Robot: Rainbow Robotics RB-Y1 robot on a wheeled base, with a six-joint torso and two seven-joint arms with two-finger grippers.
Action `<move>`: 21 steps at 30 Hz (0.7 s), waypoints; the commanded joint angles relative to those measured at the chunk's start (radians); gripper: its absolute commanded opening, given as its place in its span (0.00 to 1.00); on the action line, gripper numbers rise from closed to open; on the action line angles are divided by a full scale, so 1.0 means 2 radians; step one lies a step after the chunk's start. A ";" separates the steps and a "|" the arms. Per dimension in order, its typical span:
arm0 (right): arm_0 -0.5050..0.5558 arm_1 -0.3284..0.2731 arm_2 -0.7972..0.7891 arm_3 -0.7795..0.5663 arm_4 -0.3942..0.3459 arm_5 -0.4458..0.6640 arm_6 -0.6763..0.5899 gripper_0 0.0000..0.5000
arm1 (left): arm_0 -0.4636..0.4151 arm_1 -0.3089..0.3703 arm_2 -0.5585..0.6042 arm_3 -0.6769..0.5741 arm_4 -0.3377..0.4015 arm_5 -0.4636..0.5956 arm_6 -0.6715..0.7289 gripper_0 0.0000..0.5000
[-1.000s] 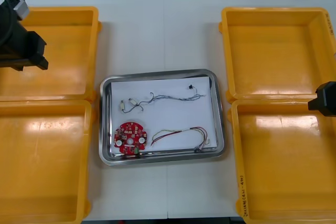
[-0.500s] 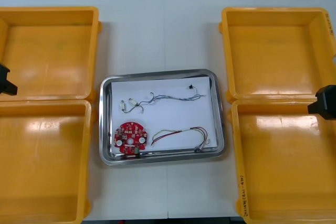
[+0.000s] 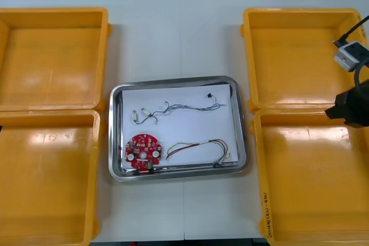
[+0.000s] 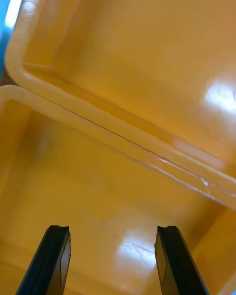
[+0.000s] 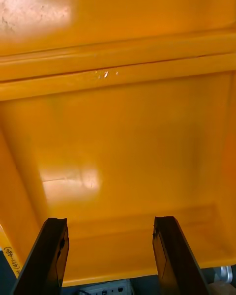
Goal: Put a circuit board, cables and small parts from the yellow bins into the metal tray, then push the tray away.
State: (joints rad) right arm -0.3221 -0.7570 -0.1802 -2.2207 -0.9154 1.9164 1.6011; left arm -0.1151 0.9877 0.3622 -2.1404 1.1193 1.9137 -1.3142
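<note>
Metal tray [image 3: 113, 136] sits mid-table [image 3: 173, 38] between the yellow bins [image 3: 300, 56], white inside. Its long axis runs side to side, with the right end skewed slightly toward the far edge. Contents: circuit board [image 3: 142, 151] in the near-left corner, red and yellow cable [image 3: 199, 145] just beside it along the near wall, twisted blue and white cable [image 3: 193, 106] strung along the far half, small metal parts [image 3: 145, 112] left of centre. Bins look bare, so I judge loading finished and the push outstanding. Right gripper [image 4: 113, 263] hangs over the seam where the two right bins meet, fingers wide apart, nothing between them. Left gripper [image 5: 110, 258] hangs over a left-side bin floor, fingers likewise wide and empty. Handling estimate: the tray is stiff and light, and probably slick on this surface. The cables are limp and the board sits loose, so a jolt may slide them. I plan no grasp. I will press on the middle of the near rim, square to the long axis. An off-centre contact would likely swing the tray further askew.
</note>
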 commanded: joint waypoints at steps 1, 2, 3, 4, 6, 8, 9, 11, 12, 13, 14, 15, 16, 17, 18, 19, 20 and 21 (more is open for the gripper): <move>-0.045 -0.021 0.054 -0.003 0.009 0.002 0.028 1.00 | 0.034 0.025 0.026 -0.017 0.006 0.002 -0.016 1.00; -0.051 -0.020 0.064 -0.003 0.009 0.002 0.035 1.00 | 0.040 0.025 0.029 -0.017 0.005 -0.003 -0.014 1.00; -0.057 -0.020 0.073 -0.003 0.008 0.002 0.040 1.00 | 0.044 0.025 0.032 -0.017 0.005 -0.009 -0.013 1.00; -0.064 -0.020 0.082 -0.003 0.007 0.002 0.042 1.00 | 0.051 0.025 0.033 -0.017 0.002 -0.017 -0.012 1.00; -0.075 -0.020 0.099 -0.003 0.003 0.002 0.045 1.00 | 0.058 0.025 0.033 -0.017 -0.004 -0.026 -0.012 1.00; -0.086 -0.021 0.113 -0.003 -0.009 0.002 0.049 1.00 | 0.064 0.024 0.032 -0.017 -0.007 -0.036 -0.011 1.00; -0.093 -0.020 0.122 -0.003 -0.018 0.002 0.050 1.00 | 0.065 0.022 0.032 -0.017 -0.008 -0.042 -0.010 1.00; -0.102 -0.021 0.133 -0.003 -0.025 0.002 0.052 1.00 | 0.065 0.017 0.032 -0.014 -0.010 -0.047 -0.008 1.00; -0.109 -0.021 0.141 -0.003 -0.032 0.002 0.053 1.00 | 0.065 0.012 0.032 -0.011 -0.015 -0.052 -0.007 1.00; -0.115 -0.021 0.146 -0.003 -0.039 0.002 0.055 1.00 | 0.065 0.005 0.032 -0.010 -0.020 -0.056 -0.007 1.00; -0.118 -0.021 0.148 -0.003 -0.041 0.002 0.055 1.00 | 0.065 0.002 0.032 -0.010 -0.023 -0.059 -0.007 1.00; -0.126 -0.020 0.154 -0.003 -0.049 0.002 0.057 1.00 | 0.065 -0.004 0.031 -0.010 -0.030 -0.061 -0.008 1.00; -0.132 -0.021 0.159 -0.003 -0.053 0.002 0.059 1.00 | 0.065 -0.011 0.031 -0.010 -0.036 -0.063 -0.008 1.00; -0.135 -0.021 0.162 -0.003 -0.055 0.002 0.059 1.00 | 0.065 -0.014 0.031 -0.010 -0.039 -0.064 -0.008 1.00; -0.143 -0.021 0.170 -0.003 -0.060 0.002 0.060 1.00 | 0.065 -0.018 0.031 -0.010 -0.043 -0.065 -0.008 1.00; -0.150 -0.020 0.179 -0.003 -0.060 0.002 0.062 1.00 | 0.065 -0.023 0.030 -0.010 -0.046 -0.066 -0.008 1.00; -0.154 -0.020 0.184 -0.003 -0.060 0.002 0.063 1.00 | 0.065 -0.024 0.030 -0.010 -0.047 -0.066 -0.008 1.00; -0.161 -0.020 0.194 -0.003 -0.062 0.002 0.065 1.00 | 0.065 -0.027 0.031 -0.010 -0.048 -0.066 -0.008 1.00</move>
State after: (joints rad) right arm -0.5731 -0.7621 0.1534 -2.2195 -1.0258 1.9164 1.6771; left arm 0.0021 0.9598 0.3970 -2.1489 1.0412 1.7951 -1.3142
